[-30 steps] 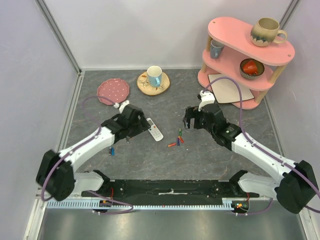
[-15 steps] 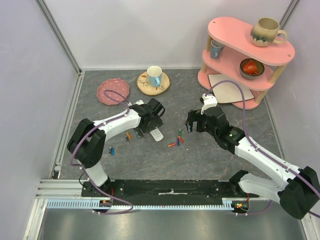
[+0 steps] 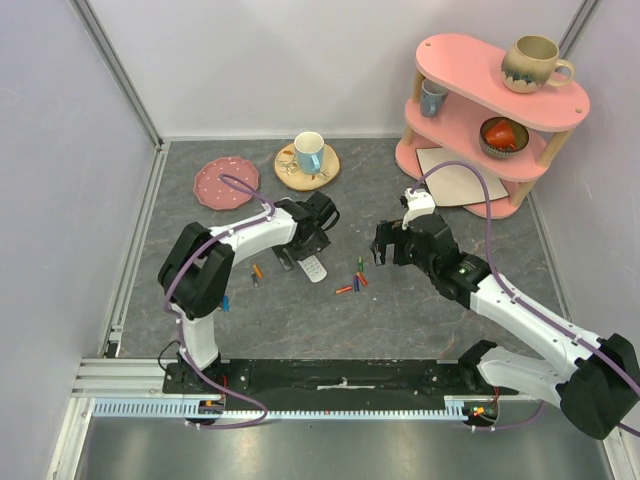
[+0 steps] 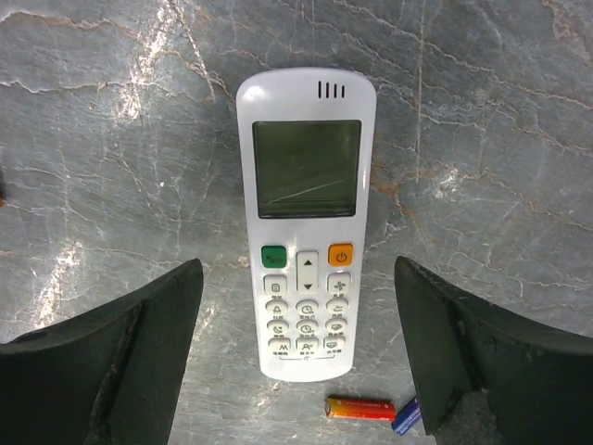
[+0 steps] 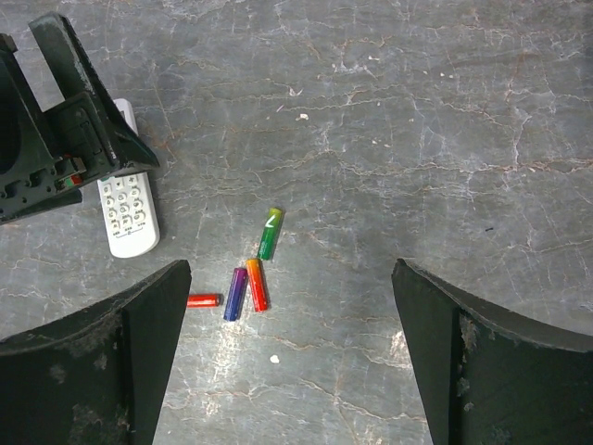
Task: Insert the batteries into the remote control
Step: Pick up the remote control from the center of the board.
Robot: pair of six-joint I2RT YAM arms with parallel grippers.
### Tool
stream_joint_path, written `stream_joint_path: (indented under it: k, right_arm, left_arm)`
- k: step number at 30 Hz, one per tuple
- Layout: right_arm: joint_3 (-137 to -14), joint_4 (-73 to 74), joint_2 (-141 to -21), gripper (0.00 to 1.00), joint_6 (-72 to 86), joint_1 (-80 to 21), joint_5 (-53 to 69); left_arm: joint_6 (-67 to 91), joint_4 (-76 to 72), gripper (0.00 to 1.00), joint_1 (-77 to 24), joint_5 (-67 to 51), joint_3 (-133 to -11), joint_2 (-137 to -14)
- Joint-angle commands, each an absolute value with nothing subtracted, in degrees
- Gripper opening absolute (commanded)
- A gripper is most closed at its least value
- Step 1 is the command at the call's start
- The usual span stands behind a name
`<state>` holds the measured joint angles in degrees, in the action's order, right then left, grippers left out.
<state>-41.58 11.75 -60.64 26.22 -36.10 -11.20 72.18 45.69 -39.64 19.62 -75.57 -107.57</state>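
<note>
Both jaws spread, your left straddles the face-up remote control [image 4: 306,213]: pinch off-centre and it may skid into that battery [image 4: 359,408].

I see the remote control [image 4: 306,222] as smooth white plastic with a glossy screen, the table [image 4: 482,111] as polished grey stone, my fingers [image 4: 111,362] matt black.

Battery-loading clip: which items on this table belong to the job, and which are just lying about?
Belongs to the job:
- remote control, lying face up
- batteries in a loose cluster
- stray battery by the remote's button end

Just lying about:
- pink plate
- white-and-blue cup
- pink shelf
- mug
- small blue cup
- bowl
</note>
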Motion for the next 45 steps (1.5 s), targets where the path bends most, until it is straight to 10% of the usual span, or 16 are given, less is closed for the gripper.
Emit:
stream_joint_path:
  k: [1,13,30,37,45]
  right_arm:
    - [-41.3,11.5,-59.4,0.98,26.7,-35.9,-10.5]
    - [-41.6,12.4,-59.6,0.98,27.1,-35.9,-10.5]
    - [-45.0,14.2,-57.5,0.98,27.7,-35.9,-6.6]
    - [-47.3,9.1,-58.3,0.98,32.5,-35.9,4.8]
    - [-39.6,-12.4,-56.8,0.98,44.5,-35.9,21.9]
  left_arm:
    - [73.4,45.9,0.88,-38.9,22.2,-77.5,-108.7]
    - [71.5,42.8,0.74,-36.8,19.9,-74.2,-110.0]
    - [58.6,32.9,0.06,-36.5,17.6,-68.9,-94.0]
    - [48.0,-7.9,0.02,-28.7,-23.7,-47.8,-74.0]
    - [64.9,-59.8,0.02,-18.3,-44.6,-26.4,-67.6]
